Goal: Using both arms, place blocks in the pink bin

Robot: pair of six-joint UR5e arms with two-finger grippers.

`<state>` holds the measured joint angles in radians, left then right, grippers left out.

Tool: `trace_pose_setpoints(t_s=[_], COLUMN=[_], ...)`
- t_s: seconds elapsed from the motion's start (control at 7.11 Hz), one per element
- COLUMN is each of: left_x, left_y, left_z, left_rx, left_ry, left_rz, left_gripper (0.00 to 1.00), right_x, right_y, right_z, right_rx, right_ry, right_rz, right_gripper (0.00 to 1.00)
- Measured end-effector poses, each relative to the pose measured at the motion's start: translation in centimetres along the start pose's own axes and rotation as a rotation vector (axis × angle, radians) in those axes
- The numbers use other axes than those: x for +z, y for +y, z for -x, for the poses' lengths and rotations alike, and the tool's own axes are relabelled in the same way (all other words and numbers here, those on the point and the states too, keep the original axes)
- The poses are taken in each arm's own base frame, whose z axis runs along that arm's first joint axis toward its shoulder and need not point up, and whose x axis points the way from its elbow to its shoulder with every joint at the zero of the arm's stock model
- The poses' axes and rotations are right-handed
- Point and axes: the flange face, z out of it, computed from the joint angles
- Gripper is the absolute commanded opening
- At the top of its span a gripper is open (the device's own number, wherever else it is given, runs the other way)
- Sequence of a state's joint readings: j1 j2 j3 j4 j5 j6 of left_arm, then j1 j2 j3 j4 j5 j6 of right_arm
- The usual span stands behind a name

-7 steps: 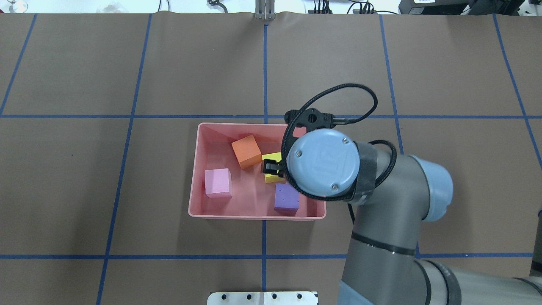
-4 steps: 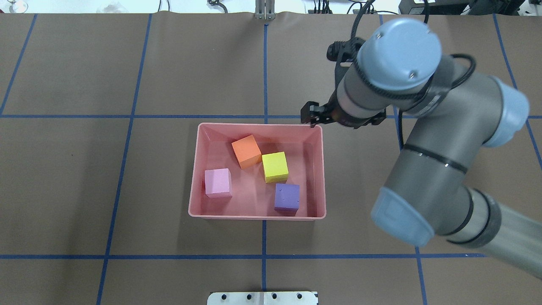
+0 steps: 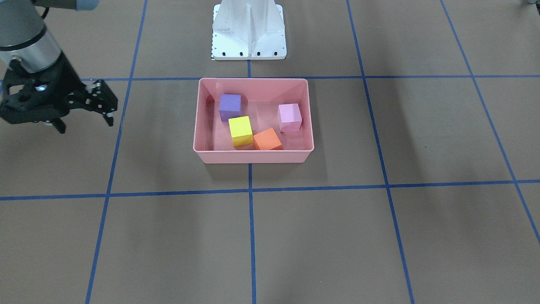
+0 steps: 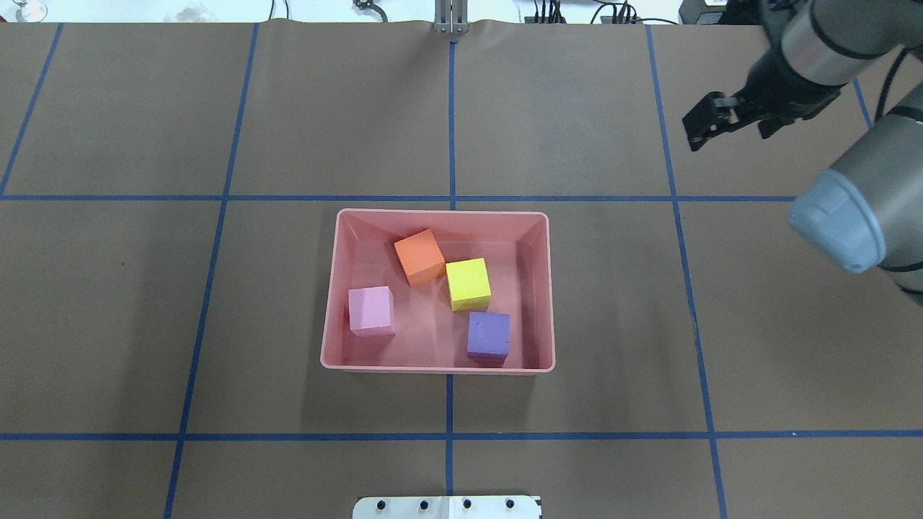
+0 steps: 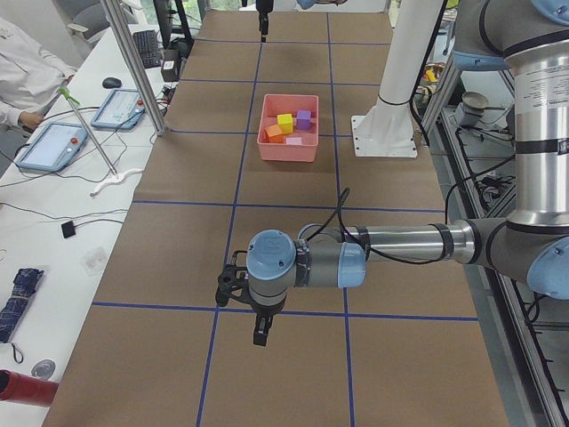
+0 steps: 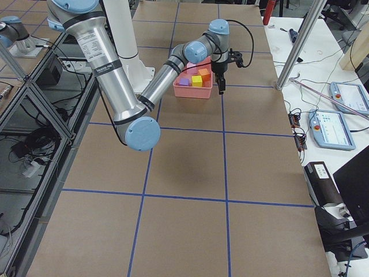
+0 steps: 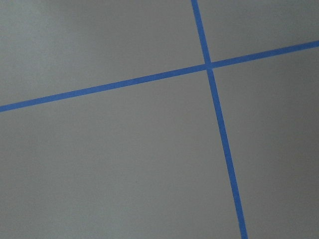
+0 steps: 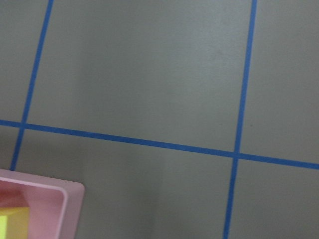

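Observation:
The pink bin (image 4: pixel 440 214) sits mid-table, also in the front view (image 3: pixel 253 157). All four blocks lie inside it: orange (image 4: pixel 419 257), yellow (image 4: pixel 468 283), pale pink (image 4: pixel 371 311) and purple (image 4: pixel 488 335). My right gripper (image 4: pixel 698 130) hangs open and empty above bare table, far and to the right of the bin; the front view shows it (image 3: pixel 107 110) well clear of the bin. The right wrist view catches one bin corner (image 8: pixel 47 199). My left gripper (image 5: pixel 259 336) shows only in the left side view, low over the table, far from the bin; I cannot tell whether it is open.
The brown table cover carries a grid of blue tape lines (image 4: pixel 451 115). The white metal base (image 3: pixel 249 33) stands on the robot's side of the bin. A person and tablets (image 5: pixel 53 147) are at a side bench beyond the table edge.
My right gripper let go of the yellow block in the bin, rose, and swung away to the far right of the table. The blocks have not moved since.

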<state>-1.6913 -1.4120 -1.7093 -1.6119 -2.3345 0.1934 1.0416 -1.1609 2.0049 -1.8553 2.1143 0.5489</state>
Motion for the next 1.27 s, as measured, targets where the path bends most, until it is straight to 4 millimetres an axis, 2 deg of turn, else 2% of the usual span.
trace_pose_setpoints(t_s=[0.28,0.42,0.84,0.98,1.12,1.27], left_x=[-0.9,-1.2,-1.1,-0.8,-0.5,-0.4], left_y=[0.6,0.7,0.9,1.5,2.0,2.1], left_z=[-0.9,-1.3,-1.6,-1.5,-1.3,-1.3], left_rx=[-0.009,-0.018,-0.028,-0.028,-0.028,-0.027], left_ry=[-0.017,-0.019,-0.01,-0.006,-0.005,-0.004], left_rz=[-0.007,0.0,0.018,0.024,0.028,0.029], left_gripper=[1.0,1.0,1.0,1.0,1.0,1.0], right_x=[0.9,1.7,5.5,7.0,8.1,8.3], right_y=[1.7,3.6,11.7,14.4,16.4,18.1], right_z=[-8.7,-13.0,-26.2,-30.0,-32.7,-34.9], right_rx=[-0.055,-0.066,-0.012,0.035,0.074,0.093], right_ry=[0.028,0.034,0.063,0.08,0.093,0.099], right_rz=[0.038,0.049,0.036,0.062,0.089,0.1], right_gripper=[1.0,1.0,1.0,1.0,1.0,1.0])
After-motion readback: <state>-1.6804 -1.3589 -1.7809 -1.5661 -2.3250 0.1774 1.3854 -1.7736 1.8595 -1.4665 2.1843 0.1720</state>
